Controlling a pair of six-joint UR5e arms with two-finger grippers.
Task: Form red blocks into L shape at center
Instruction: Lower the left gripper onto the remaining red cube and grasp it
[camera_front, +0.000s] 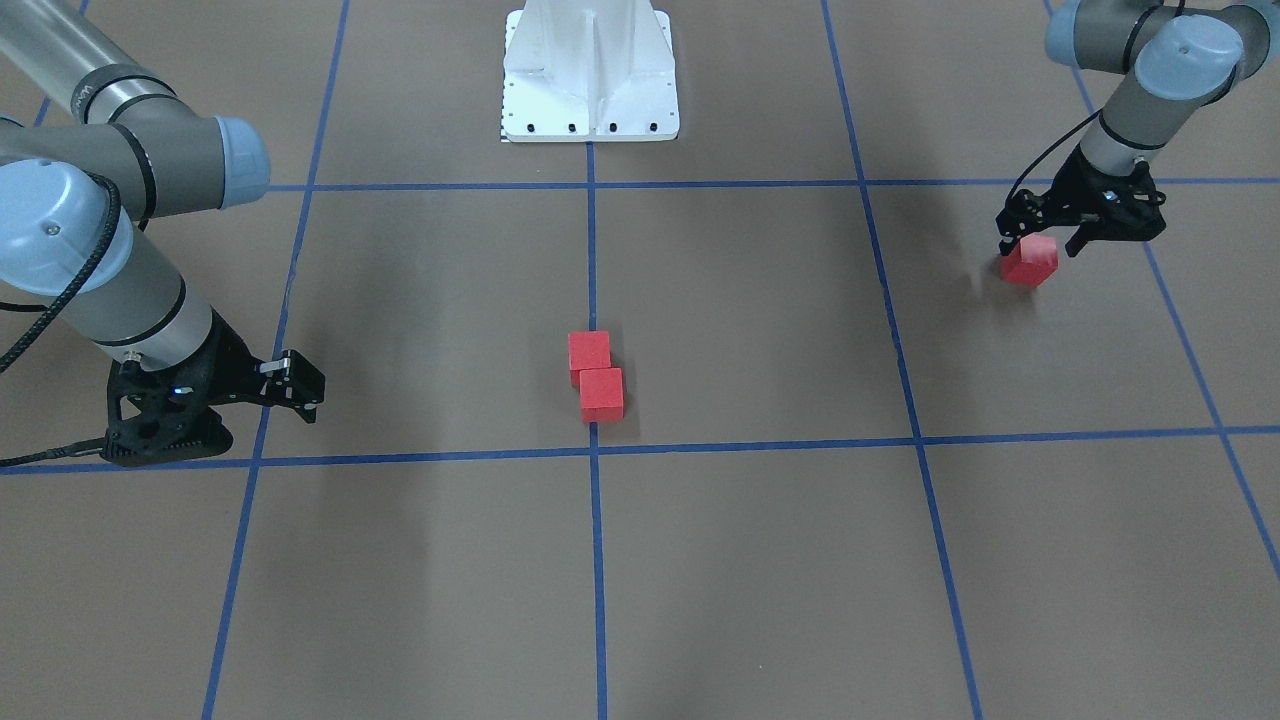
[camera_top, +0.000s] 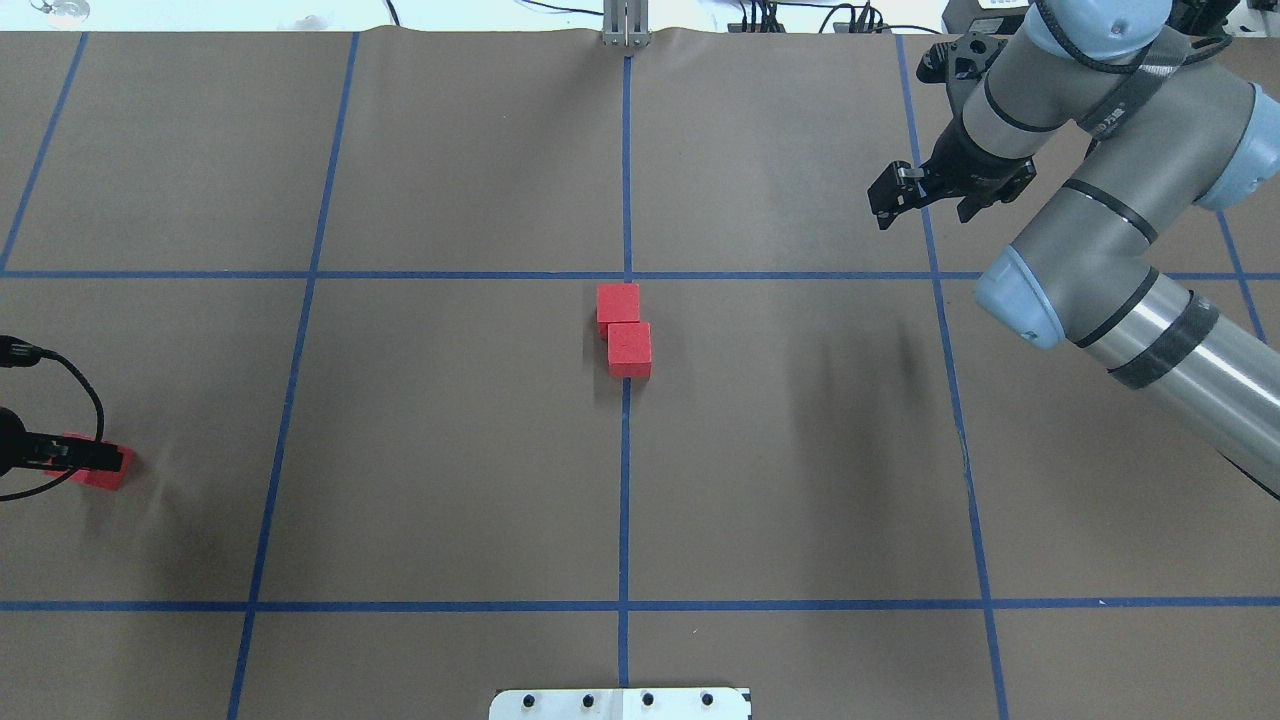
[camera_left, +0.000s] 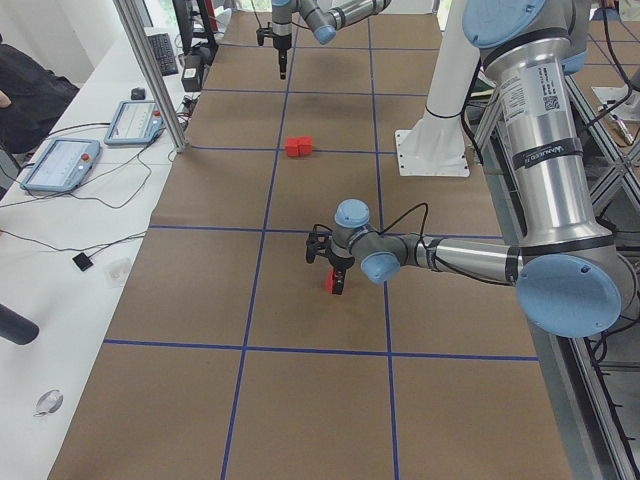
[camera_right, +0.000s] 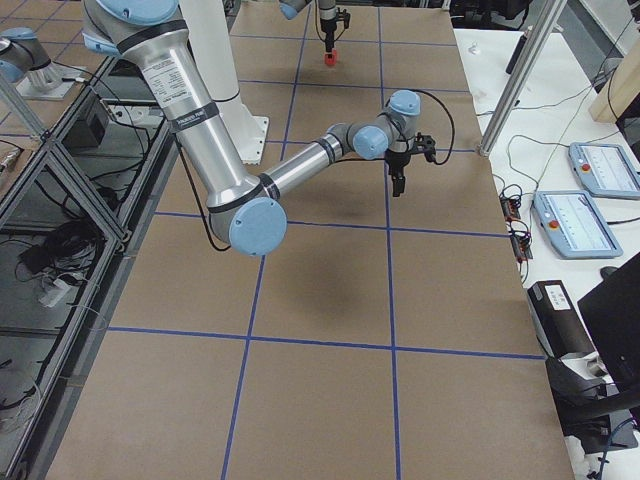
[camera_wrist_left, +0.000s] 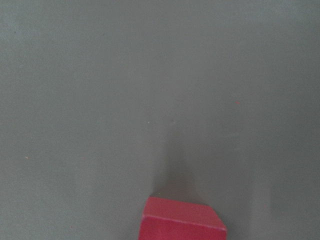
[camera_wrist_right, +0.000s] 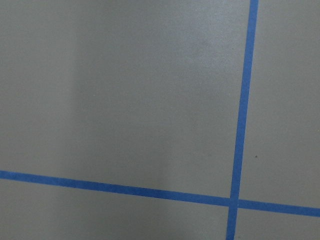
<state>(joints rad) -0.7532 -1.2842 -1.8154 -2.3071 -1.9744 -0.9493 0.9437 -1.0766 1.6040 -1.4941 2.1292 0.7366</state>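
Two red blocks (camera_front: 589, 352) (camera_front: 601, 393) touch, slightly offset, on the middle blue line just on the robot's side of the centre crossing (camera_front: 593, 450); they also show in the overhead view (camera_top: 618, 303) (camera_top: 630, 349). My left gripper (camera_front: 1038, 245) is far out on its side, its fingers open around the third red block (camera_front: 1030, 265), which looks tilted and blurred at or just above the surface. The left wrist view shows this block (camera_wrist_left: 182, 220) at its bottom edge. My right gripper (camera_front: 308, 388) hangs empty over a grid line on the other side, fingers apart.
The white robot base (camera_front: 590, 70) stands at the table's robot side. Blue tape lines (camera_wrist_right: 242, 100) divide the brown surface. Tablets and cables (camera_left: 60, 165) lie on the white bench beyond the table's far edge.
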